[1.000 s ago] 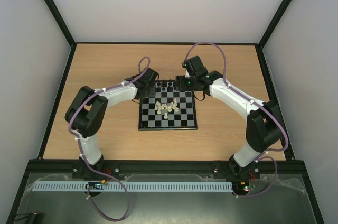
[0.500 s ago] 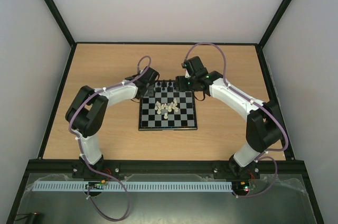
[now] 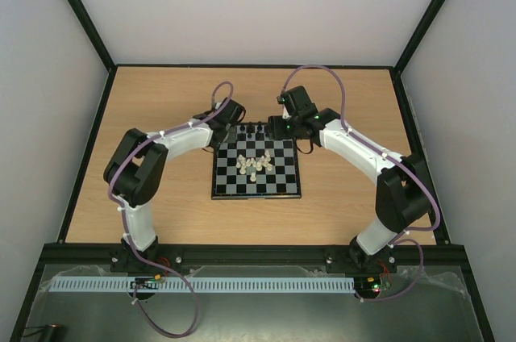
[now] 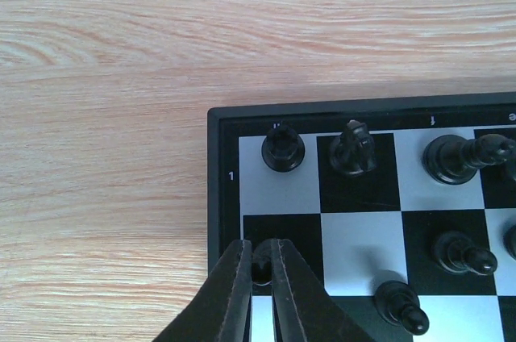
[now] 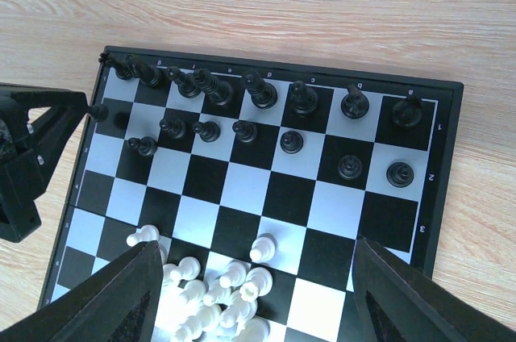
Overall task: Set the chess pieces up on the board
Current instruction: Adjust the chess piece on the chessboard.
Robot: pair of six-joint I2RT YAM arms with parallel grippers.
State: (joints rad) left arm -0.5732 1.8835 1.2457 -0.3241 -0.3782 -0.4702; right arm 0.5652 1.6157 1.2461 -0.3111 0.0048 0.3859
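The board [image 3: 278, 185] lies mid-table. Black chess pieces [image 5: 262, 93] stand in its two far rows, and a cluster of cream-white pieces [image 5: 218, 285] stands upright near its middle. My left gripper [image 4: 260, 243] is shut on a small black piece [image 4: 262, 267] over an edge square of the board [image 4: 214, 164], beside standing black pieces [image 4: 283, 149]. It also shows in the right wrist view [image 5: 48, 136]. My right gripper [image 5: 256, 247] is wide open and empty, high above the board. In the top view both the left gripper [image 3: 239, 128] and the right gripper [image 3: 278, 127] hover at the board's far edge.
Bare wooden tabletop [image 3: 161, 100] surrounds the board inside a black frame [image 3: 93, 132]. One white piece [image 5: 262, 247] stands apart from the cluster. Both arms curve in from the near corners.
The left arm has shifted slightly toward the board's far left corner. The right arm and the white cluster have not moved.
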